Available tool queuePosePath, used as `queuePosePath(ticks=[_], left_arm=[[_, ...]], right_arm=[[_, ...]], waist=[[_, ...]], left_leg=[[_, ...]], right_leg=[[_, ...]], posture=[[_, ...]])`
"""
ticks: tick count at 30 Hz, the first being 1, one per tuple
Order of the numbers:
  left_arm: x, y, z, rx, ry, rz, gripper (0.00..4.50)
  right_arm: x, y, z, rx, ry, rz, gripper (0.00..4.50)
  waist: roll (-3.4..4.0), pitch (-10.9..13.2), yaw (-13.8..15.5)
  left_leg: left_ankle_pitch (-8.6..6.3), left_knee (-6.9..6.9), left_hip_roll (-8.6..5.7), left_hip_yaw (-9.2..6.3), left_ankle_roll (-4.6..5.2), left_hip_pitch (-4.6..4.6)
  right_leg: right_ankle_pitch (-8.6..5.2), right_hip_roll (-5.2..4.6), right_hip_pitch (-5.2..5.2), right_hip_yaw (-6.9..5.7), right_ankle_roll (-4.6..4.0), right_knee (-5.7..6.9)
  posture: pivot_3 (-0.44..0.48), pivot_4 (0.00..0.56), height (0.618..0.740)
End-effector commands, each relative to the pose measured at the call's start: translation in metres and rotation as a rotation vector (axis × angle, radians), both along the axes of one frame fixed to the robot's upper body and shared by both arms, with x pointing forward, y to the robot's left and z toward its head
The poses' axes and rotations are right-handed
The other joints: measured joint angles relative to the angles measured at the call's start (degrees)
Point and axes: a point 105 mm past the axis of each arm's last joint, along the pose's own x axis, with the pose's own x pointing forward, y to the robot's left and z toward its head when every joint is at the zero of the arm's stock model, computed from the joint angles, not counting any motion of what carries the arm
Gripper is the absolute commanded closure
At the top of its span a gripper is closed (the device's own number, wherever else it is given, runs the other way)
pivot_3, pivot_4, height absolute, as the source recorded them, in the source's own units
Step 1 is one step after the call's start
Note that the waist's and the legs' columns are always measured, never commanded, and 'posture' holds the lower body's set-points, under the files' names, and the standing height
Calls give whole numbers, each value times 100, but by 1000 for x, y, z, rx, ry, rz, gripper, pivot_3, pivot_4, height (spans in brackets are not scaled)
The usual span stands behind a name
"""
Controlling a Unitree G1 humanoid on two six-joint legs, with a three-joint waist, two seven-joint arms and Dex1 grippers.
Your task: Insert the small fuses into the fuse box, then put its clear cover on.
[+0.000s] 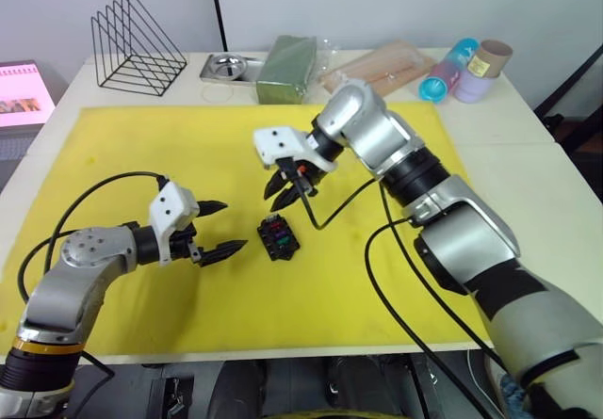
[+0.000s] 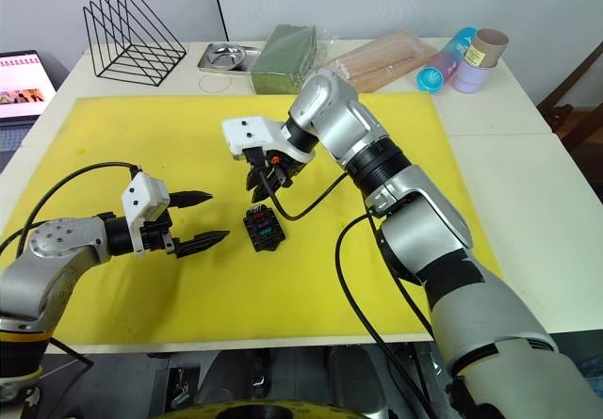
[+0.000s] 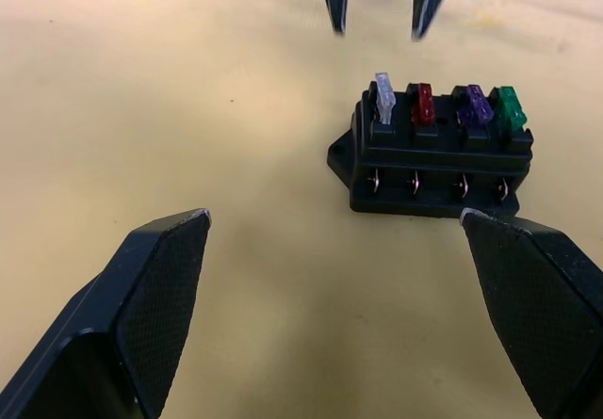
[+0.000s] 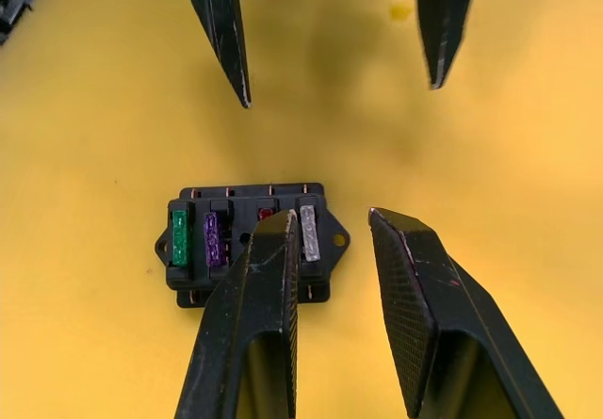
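Now the yellow mat [image 1: 113, 146] carries the fuse box [image 1: 278, 237], four small fuses [image 3: 443, 106] seated. Right gripper [image 1: 292, 185], jaws slightly parted and empty, hovers at its twelve o'clock; left gripper [image 1: 219, 229], wide open, empty, waits at nine.

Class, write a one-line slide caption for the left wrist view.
Four small plastic blade fuses seated in the small black rectangular fuse box on the yellow mat.

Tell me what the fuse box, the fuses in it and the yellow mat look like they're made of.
Fuse box: matte black moulded plastic, apparently, with small metal contacts along its side. Fuses: translucent coloured plastic, glossy, letting light through. Yellow mat: probably soft foam or rubber, dull with no glare.
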Motion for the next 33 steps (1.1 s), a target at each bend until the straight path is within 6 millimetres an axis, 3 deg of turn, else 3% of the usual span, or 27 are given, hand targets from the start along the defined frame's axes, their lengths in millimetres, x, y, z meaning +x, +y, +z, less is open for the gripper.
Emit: queuePosePath(ticks=[1, 3, 4, 16, 33], left_arm=[[1, -1, 10, 4, -41, -16, 0], [1, -1, 10, 3, -41, -16, 0], [1, -1, 10, 3, -41, -16, 0], [1, -2, 11, 6, -39, -21, 0], [0, -3, 10, 1, -37, -18, 0]], right_arm=[[-1, 2, 13, 104, -5, 1, 3729], [0, 1, 12, 146, 25, -12, 4413], [0, 0, 12, 157, 34, -16, 4461], [-4, -9, -10, 233, 152, -53, 4461], [-3, -4, -26, 240, 224, -90, 4461]], waist=[[0, 0, 0], [0, 0, 0], [0, 0, 0], [0, 0, 0], [0, 0, 0]], left_leg=[[0, 0, 0, 0, 0, 0], [0, 0, 0, 0, 0, 0], [0, 0, 0, 0, 0, 0], [0, 0, 0, 0, 0, -1], [0, 0, 0, 0, 0, -1]], right_leg=[[0, 0, 0, 0, 0, 0], [0, 0, 0, 0, 0, 0], [0, 0, 0, 0, 0, 0], [0, 1, 0, 0, 0, 0], [0, 2, 0, 0, 1, 0]], posture=[[0, 150, 740], [0, 150, 740], [0, 150, 740], [0, 150, 740], [0, 150, 740]])
